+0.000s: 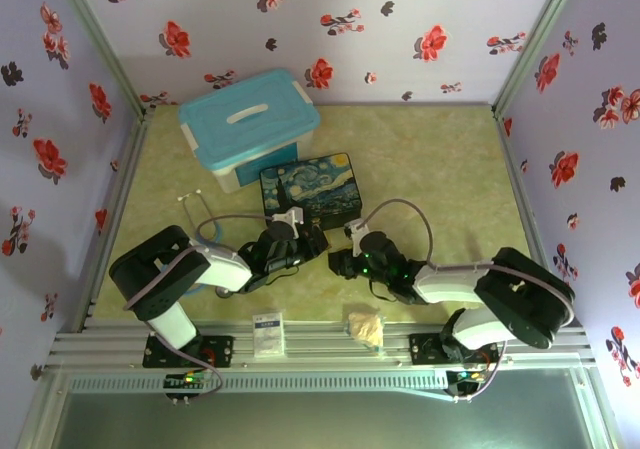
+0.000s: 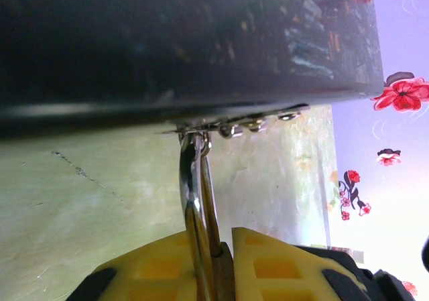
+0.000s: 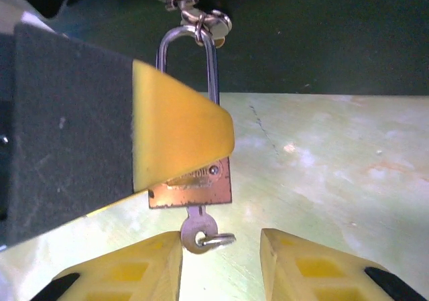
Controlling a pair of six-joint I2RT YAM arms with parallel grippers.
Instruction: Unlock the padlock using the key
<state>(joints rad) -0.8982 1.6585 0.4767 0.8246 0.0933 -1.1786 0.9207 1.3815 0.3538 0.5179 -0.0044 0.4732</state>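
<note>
The left gripper (image 2: 221, 247) clamps the padlock (image 3: 201, 190) mid-frame; the right gripper (image 3: 221, 257), jaws parted around the inserted key (image 3: 196, 232), should pinch its head squarely before turning.

We've got a light-blue plastic bin (image 1: 250, 127) with a pale lid handle at the far left of the greenish table (image 1: 440, 159), and a starry-night painted box (image 1: 312, 191) just in front of it, touching or nearly so. A stethoscope (image 1: 212, 231) lies left of the painted box, earpieces toward the bin. At the near edge we have a small white card (image 1: 268, 334) and a crumpled tan wad (image 1: 366, 327), well apart; the walls (image 1: 430, 39) are lilac with red and dark flowers.
</note>
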